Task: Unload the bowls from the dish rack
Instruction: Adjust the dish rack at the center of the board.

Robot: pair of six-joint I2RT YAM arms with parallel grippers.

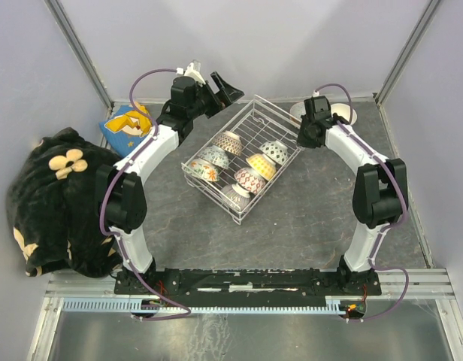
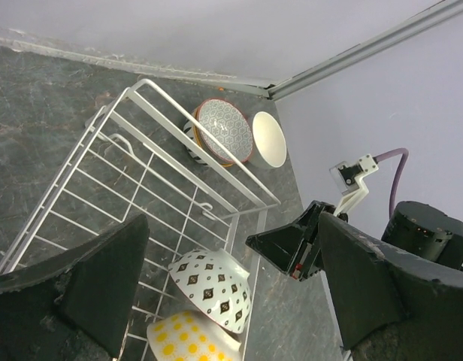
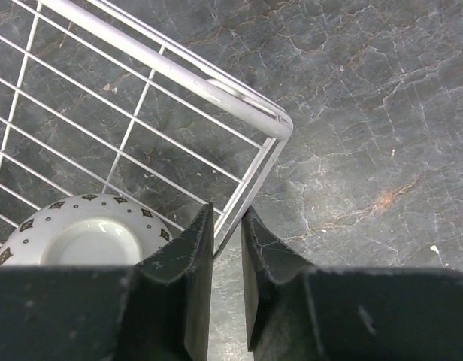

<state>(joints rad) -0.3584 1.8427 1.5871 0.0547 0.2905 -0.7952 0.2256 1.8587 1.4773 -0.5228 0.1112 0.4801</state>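
Steadying step: right tool (image 3: 227, 248) clenched on the corner wire of the dish rack (image 3: 171, 71). Left tool (image 2: 231, 297) released, wide, above the far end. Seven bowls (image 1: 261, 166) sit racked, mid table (image 1: 307, 218). Next, I judge, the left tool descends on a rim. Only the right wrist view shows no unloaded bowls (image 2: 225, 134) beyond the rack.

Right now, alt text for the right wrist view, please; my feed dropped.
The right gripper straddles a wall wire of the dish rack just below its corner, jaws close on either side. An upturned diamond-patterned bowl sits inside the rack at lower left, with the dark marbled table beyond.
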